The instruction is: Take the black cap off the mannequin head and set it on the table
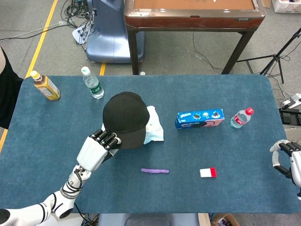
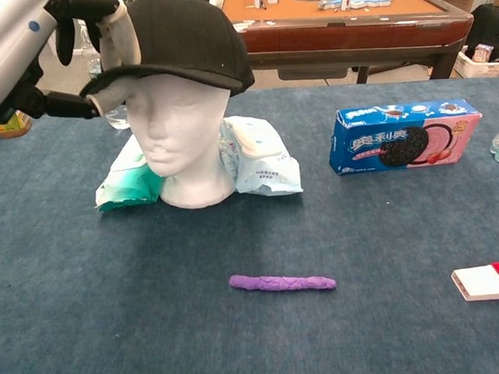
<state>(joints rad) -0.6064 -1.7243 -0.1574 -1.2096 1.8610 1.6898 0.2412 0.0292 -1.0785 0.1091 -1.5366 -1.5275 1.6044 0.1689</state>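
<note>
The black cap (image 1: 123, 119) (image 2: 181, 34) sits tilted on the white mannequin head (image 2: 181, 136), its brim raised so the whole face shows. My left hand (image 1: 98, 148) (image 2: 29, 48) pinches the brim from the left side. In the chest view the fingers (image 2: 108, 26) wrap over the brim's edge. My right hand (image 1: 285, 160) hangs beyond the table's right edge, fingers apart, holding nothing.
Wet-wipe packs (image 2: 256, 157) lie beside the mannequin head. A purple stick (image 2: 282, 282), a red-and-white box (image 2: 488, 281) and a cookie box (image 2: 403, 135) lie to the right. Bottles stand at the back left (image 1: 94, 83) (image 1: 45, 86) and at the right (image 1: 241, 117).
</note>
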